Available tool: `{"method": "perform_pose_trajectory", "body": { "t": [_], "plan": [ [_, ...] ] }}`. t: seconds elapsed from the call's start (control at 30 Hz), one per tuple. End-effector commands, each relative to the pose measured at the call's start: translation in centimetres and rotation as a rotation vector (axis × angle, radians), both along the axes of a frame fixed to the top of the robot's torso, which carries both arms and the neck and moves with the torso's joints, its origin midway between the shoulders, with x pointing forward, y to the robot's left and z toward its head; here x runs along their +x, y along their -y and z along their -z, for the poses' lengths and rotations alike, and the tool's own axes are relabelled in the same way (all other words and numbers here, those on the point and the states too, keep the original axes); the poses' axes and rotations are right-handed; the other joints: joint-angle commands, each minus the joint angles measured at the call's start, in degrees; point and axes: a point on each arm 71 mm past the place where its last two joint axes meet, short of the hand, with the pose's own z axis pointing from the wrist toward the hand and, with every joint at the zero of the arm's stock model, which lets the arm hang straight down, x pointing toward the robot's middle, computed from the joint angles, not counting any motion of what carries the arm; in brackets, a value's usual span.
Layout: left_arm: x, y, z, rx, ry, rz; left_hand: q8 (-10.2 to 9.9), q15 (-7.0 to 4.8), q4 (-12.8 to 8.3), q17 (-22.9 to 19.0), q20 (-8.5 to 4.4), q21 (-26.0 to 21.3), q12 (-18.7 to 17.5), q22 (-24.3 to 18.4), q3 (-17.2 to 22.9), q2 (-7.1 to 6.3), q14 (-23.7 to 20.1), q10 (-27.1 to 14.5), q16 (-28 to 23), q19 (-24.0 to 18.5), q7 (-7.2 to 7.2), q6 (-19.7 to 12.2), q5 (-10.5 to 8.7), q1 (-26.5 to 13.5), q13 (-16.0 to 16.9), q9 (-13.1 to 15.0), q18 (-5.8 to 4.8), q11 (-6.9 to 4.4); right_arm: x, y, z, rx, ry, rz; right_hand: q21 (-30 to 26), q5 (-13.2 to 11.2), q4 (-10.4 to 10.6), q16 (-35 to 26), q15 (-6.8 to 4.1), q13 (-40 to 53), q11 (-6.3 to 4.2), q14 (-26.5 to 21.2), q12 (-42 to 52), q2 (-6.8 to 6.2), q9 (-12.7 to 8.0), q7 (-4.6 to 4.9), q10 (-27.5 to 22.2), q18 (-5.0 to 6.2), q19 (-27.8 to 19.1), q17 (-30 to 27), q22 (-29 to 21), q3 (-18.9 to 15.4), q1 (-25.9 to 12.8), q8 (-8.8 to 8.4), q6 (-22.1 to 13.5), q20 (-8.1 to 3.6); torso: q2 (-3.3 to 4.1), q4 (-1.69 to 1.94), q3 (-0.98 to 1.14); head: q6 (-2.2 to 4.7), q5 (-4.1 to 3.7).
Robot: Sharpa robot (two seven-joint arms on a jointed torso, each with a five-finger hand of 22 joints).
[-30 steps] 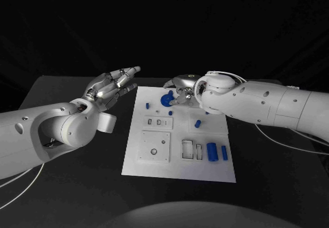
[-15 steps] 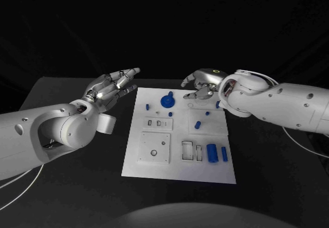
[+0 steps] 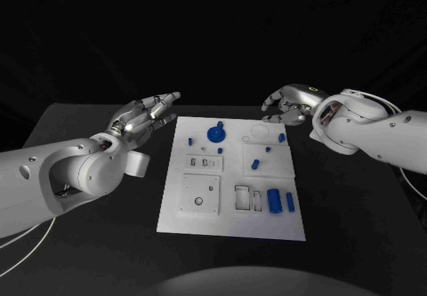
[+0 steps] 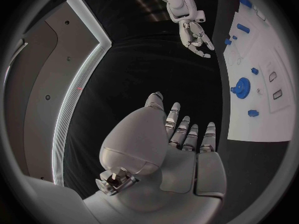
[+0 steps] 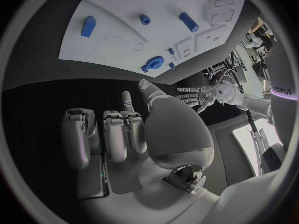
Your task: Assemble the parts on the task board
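Left arm (image 3: 62,169): glossy white moulded shell entering from the left edge of the frame, with small dark screw holes along the forearm, a bulbous rounded wrist housing and a short white cylindrical stub on its side. Thin white cables trail beneath it at lower left.

Left hand (image 3: 142,117): silver metal, segmented fingers with pale tips, smooth domed back.

Right arm (image 3: 382,132): matching white shell from the right edge, dark screw holes, white cable looped over the wrist, another trailing at far right.

Right hand (image 3: 289,103): silver, segmented; small green light on its back.
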Motion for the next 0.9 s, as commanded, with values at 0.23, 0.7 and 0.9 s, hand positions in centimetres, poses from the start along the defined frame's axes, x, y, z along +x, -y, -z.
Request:
{"method": "perform_pose_trajectory", "body": {
  "t": [0.23,0.7,0.9],
  "plan": [
    [0.0,0.4,0.0,-0.010,0.006,0.027,0.3,0.45,0.1,0.1,0.47,0.3,0.2,0.1,0.4,-0.04,0.0,0.4,0.4,0.1,0.14,0.0,0.29,0.7,0.1,0.1,0.52,0.08,-0.9,3.2,0.7,0.168,-0.016,0.000,3.1,1.7,0.8,0.2,-0.93,15.1,-1.13,6.0,0.2,-0.48,7.2,-1.53,6.0,-0.73,4.3,15.1,14.4,-1.0,-0.1,4.99,-8.4,-1.38,-0.04,-0.01,-0.13,0.62,-0.47],
    [-0.1,0.3,0.4,-0.013,-0.002,0.032,0.3,0.49,0.1,0.1,0.49,0.3,0.2,0.1,0.4,-0.03,0.0,0.4,0.4,0.1,0.16,0.0,0.30,0.7,0.1,0.1,0.52,0.10,-1.6,6.8,4.8,0.394,-0.092,0.019,4.8,8.8,5.5,0.2,-1.58,15.1,-1.83,6.0,0.2,-2.10,8.1,-2.25,6.0,-1.26,6.0,15.1,15.1,-1.3,1.2,7.62,-11.0,-2.08,-0.12,-0.22,0.13,1.88,-1.09],
    [-0.1,0.3,0.6,-0.013,-0.007,0.033,0.3,0.49,0.1,0.1,0.49,0.3,0.2,0.1,0.4,-0.03,0.0,0.4,0.4,0.1,0.16,0.0,0.30,0.7,0.1,0.1,0.52,0.10,-1.6,7.4,6.1,0.405,-0.122,0.023,4.8,11.6,6.3,0.2,-1.59,15.1,-1.84,6.0,0.2,-2.91,8.2,-2.24,6.0,-1.26,6.0,15.1,15.1,-0.4,2.1,8.61,-11.8,-2.13,-0.11,-0.17,0.11,2.16,-1.68]
  ]
}}
